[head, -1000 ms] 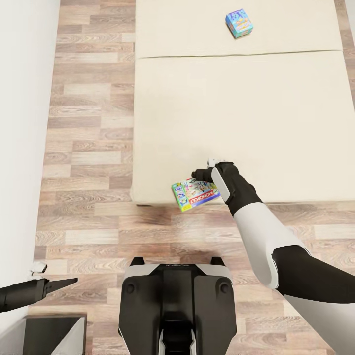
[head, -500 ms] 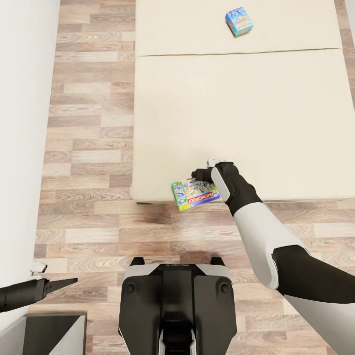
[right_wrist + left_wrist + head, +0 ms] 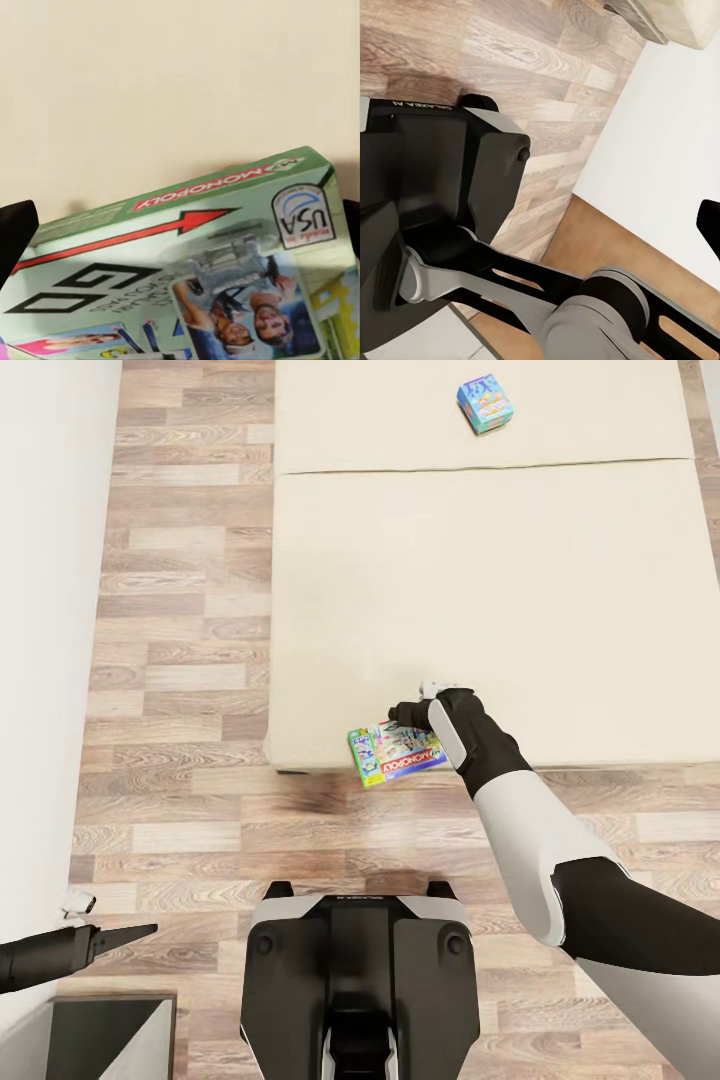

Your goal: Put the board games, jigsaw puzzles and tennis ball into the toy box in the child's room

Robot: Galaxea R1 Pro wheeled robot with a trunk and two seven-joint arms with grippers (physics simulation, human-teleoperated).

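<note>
Right gripper (image 3: 402, 713) clamped on Monopoly box (image 3: 395, 754), which overhangs bed's (image 3: 480, 590) near edge; left gripper (image 3: 135, 932) state indeterminate.

Right tool (image 3: 402, 713) at board game (image 3: 393, 754)

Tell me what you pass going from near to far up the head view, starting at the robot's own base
Robot base → wood floor → green Monopoly board game hanging over the bed's near edge, right gripper at it → bare beige bed → blue board game at the far end.
</note>
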